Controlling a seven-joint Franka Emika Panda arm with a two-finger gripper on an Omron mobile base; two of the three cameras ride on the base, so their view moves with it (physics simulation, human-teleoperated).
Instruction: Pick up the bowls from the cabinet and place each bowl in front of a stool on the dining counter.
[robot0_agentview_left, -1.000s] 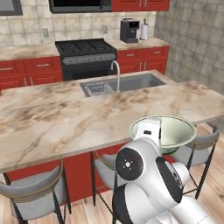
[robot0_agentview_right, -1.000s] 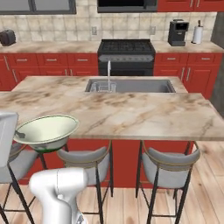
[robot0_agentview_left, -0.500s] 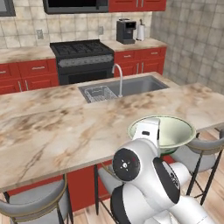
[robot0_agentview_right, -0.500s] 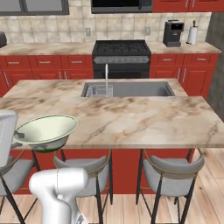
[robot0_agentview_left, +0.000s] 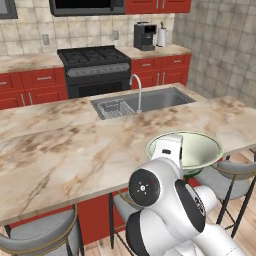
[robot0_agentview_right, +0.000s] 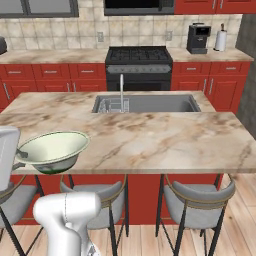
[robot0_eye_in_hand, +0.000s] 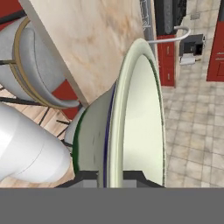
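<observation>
My gripper (robot0_eye_in_hand: 111, 177) is shut on the rim of the cream bowl (robot0_agentview_left: 196, 150) with the dark green base (robot0_agentview_right: 50, 169). In the hand view the bowl (robot0_eye_in_hand: 131, 118) stands edge-on between the two fingertips. It hangs level over the near edge of the dining counter (robot0_agentview_left: 75, 145), above a grey stool (robot0_agentview_left: 227, 172). From the right base view the gripper (robot0_agentview_right: 20, 156) holds the bowl (robot0_agentview_right: 52, 147) at the counter's (robot0_agentview_right: 165, 140) left front. Two more stools (robot0_agentview_right: 197, 197) (robot0_agentview_right: 100, 192) stand under that edge. The cabinet is out of view.
A sink with a tall tap (robot0_agentview_left: 137, 92) and a wire rack (robot0_agentview_right: 112, 105) is set in the counter's far side. Behind it are a black stove (robot0_agentview_right: 137, 60), red drawer units (robot0_agentview_left: 35, 85) and a coffee machine (robot0_agentview_right: 196, 39). Another stool (robot0_agentview_left: 40, 240) is at the lower left.
The whole picture has shifted a little as the base drove closer to the counter. The bowl stays in the shut gripper, in the same place relative to the arm.
</observation>
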